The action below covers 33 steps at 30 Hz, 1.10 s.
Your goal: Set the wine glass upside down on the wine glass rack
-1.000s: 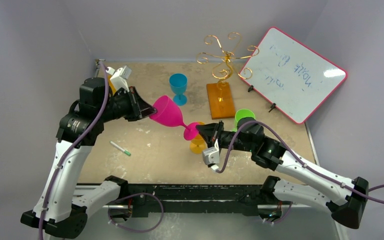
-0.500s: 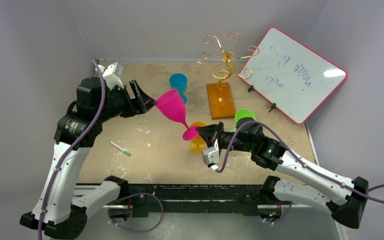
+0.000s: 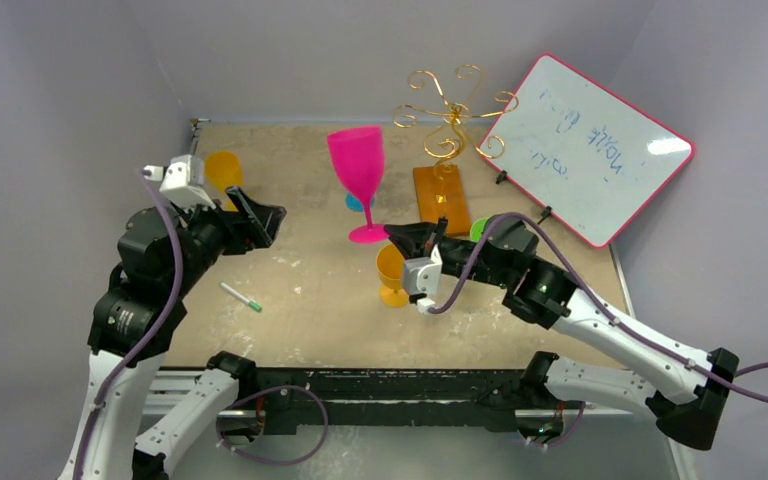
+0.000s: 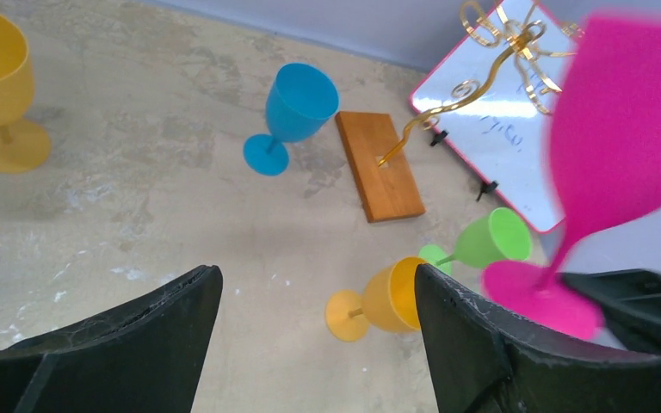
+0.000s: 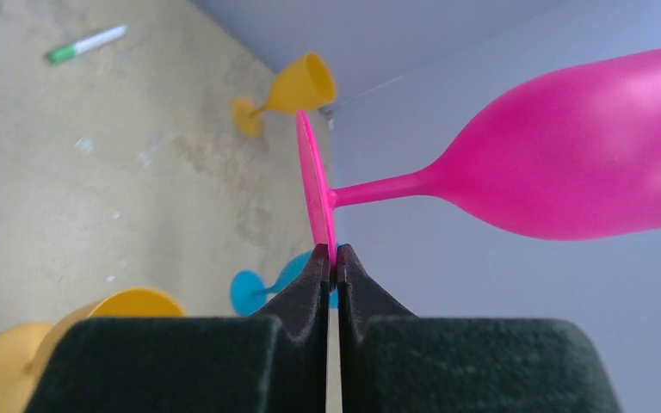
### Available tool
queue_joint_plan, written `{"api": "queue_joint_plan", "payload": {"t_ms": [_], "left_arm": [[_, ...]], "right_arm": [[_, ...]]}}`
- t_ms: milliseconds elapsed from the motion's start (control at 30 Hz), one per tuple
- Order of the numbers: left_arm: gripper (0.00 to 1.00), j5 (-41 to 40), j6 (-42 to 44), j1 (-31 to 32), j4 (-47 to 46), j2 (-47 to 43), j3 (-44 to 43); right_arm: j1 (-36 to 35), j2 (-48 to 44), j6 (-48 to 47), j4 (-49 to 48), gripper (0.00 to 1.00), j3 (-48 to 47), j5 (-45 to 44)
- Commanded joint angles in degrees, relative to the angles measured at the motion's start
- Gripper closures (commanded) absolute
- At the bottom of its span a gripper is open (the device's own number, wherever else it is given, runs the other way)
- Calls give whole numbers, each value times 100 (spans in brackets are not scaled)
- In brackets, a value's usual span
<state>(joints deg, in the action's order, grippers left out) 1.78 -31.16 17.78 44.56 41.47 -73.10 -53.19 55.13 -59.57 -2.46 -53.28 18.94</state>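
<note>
Shut in by plain pale grey walls (image 3: pixel 360 50) at the back and on both sides. Below them, a beige tabletop (image 3: pixel 300 300), scuffed and blotched with white patches. At the right rear, a pink-framed whiteboard (image 3: pixel 590 140) propped at a slant on small black feet, faint scribbles across it. Just left of that, the wine glass rack (image 3: pixel 440 200): gold scrolled wire rising from an orange-brown wooden base. Held in the air, bowl up, left of the gold scrolls in the overhead view, the pink wine glass (image 3: pixel 357 165), pinched by the rim of its foot between the right fingers (image 3: pixel 400 236), pressed together on that thin disc. Left fingers (image 3: pixel 260 217) spread wide apart, gripping nothing, well off to the left of the glass. Scattered about, smaller pieces: a yellow glass (image 3: pixel 222 170) upright at the left rear, a blue glass (image 4: pixel 297 107) upright near the rack's base, an orange glass (image 4: pixel 387 301) and a green glass (image 4: pixel 491 241) also upright. Nearest the left arm, a white marker (image 3: pixel 241 297) with a green cap, lying flat.
</note>
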Motion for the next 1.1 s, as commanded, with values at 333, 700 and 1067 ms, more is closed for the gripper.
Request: {"api": "queue_joint_plan", "payload": {"t_ms": [333, 700, 1067], "left_arm": [[16, 104, 443, 30, -1309, -365, 2140], [5, -193, 364, 26, -1794, -417, 2759], [6, -782, 451, 26, -1765, -743, 2937]], "right_arm": [[21, 626, 2773, -1596, 100, -2141, -2235], [1344, 2152, 4121, -166, 100, -4557, -2347], [2949, 3252, 5769, -37, 100, -5513, -1454]]}}
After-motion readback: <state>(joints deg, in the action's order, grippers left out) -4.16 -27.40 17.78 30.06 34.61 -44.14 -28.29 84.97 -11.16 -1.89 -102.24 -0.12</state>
